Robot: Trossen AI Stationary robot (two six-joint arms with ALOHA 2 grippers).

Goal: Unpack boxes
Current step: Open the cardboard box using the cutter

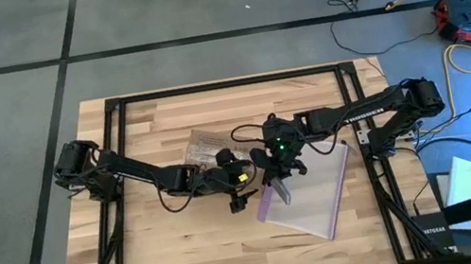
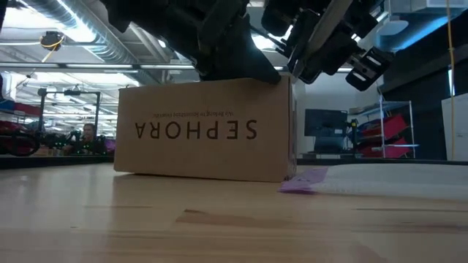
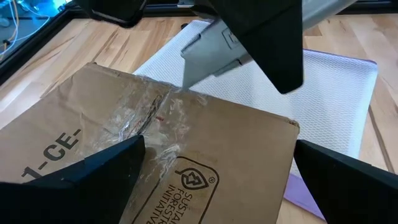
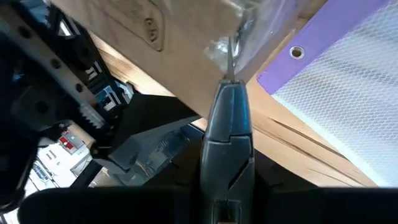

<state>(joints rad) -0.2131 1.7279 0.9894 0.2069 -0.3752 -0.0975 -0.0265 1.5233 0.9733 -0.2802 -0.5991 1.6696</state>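
Box (image 2: 205, 130) sits mid-desk (image 1: 150, 252), stiff, light cardboard, its taped seam crinkly and slick; best steadied by its side walls. Left gripper (image 3: 214, 165) straddles it, fingers wide, holding nothing. Right gripper (image 1: 277, 165) has pinched a grey knife (image 4: 229, 118), tip at the tape beside the plastic bag (image 1: 318, 197).

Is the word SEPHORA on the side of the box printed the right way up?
No, in the low view the black SEPHORA lettering on the brown box reads upside down.

Box (image 1: 209, 146) mostly hidden under both arms from above; its top print cropped at wrist view's edge
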